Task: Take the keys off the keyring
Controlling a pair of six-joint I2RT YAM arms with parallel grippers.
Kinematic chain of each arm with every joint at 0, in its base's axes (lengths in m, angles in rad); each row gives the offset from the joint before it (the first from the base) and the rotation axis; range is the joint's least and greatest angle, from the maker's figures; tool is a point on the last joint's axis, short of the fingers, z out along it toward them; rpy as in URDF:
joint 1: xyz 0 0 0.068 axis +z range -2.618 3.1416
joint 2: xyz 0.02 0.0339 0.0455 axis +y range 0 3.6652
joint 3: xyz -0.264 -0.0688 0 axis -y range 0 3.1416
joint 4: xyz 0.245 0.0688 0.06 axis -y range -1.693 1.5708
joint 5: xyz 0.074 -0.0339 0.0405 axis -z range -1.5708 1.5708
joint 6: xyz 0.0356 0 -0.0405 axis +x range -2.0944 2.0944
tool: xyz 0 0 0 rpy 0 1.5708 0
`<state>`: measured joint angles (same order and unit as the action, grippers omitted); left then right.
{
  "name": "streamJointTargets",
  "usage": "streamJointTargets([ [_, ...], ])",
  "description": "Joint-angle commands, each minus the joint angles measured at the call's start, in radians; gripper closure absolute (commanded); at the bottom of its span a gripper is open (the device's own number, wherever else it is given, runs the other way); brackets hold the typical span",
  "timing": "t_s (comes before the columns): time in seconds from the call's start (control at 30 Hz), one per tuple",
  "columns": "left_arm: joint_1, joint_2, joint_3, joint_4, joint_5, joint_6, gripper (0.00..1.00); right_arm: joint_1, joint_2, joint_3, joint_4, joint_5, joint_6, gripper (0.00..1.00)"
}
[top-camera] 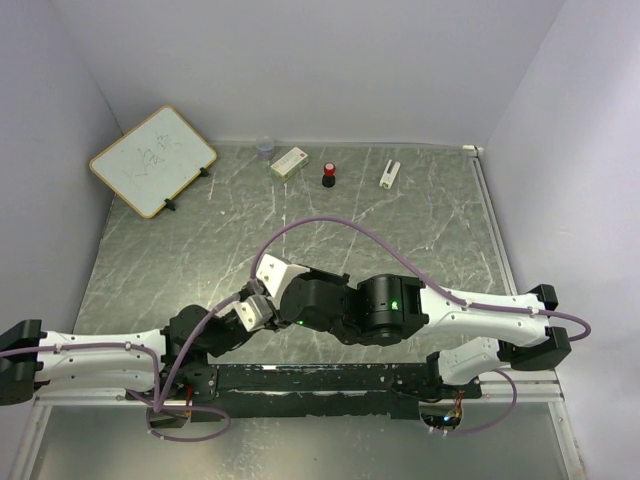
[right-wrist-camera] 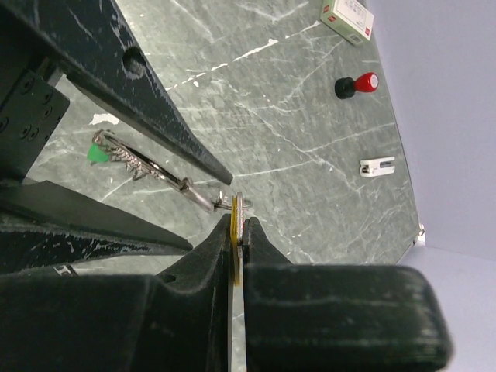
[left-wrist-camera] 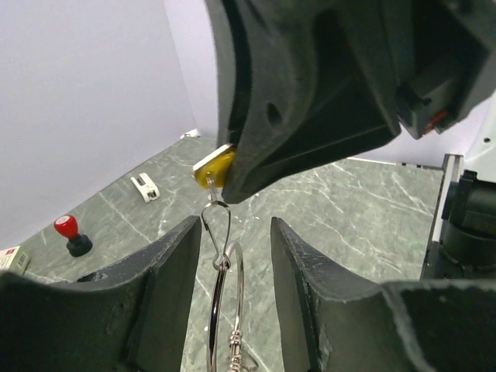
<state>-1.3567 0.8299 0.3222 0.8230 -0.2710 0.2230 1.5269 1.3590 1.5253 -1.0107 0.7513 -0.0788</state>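
Observation:
My right gripper [right-wrist-camera: 239, 225] is shut on the yellow-orange key [right-wrist-camera: 235, 213], pinching its head edge-on above the table. The same key [left-wrist-camera: 215, 168] shows in the left wrist view, under the right fingers [left-wrist-camera: 310, 101]. A small wire clasp [left-wrist-camera: 217, 229] links it to the silvery keyring [left-wrist-camera: 225, 302]. The ring runs edge-on between the fingers of my left gripper [left-wrist-camera: 232, 232], which stand apart with a gap on each side. In the right wrist view the keyring [right-wrist-camera: 147, 167] stretches left to the green key [right-wrist-camera: 97, 153]. In the top view both grippers [top-camera: 262, 295] meet near the front centre.
Along the back wall stand a tilted whiteboard [top-camera: 152, 160], a small clear cup [top-camera: 265, 148], a white box [top-camera: 289, 162], a red-capped black knob [top-camera: 328, 175] and a white rectangular block [top-camera: 389, 173]. Purple cables loop over both arms.

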Motion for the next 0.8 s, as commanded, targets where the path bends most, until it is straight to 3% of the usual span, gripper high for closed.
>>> streamJointTargets([
  [0.0,-0.005,-0.018,-0.021,0.079,-0.064,-0.024,0.49,0.001,-0.017,-0.003,0.027,0.021,0.003,1.0],
  [0.77,-0.005,0.047,-0.023,0.134,-0.134,-0.049,0.52,0.002,-0.026,-0.019,0.044,0.036,0.014,1.0],
])
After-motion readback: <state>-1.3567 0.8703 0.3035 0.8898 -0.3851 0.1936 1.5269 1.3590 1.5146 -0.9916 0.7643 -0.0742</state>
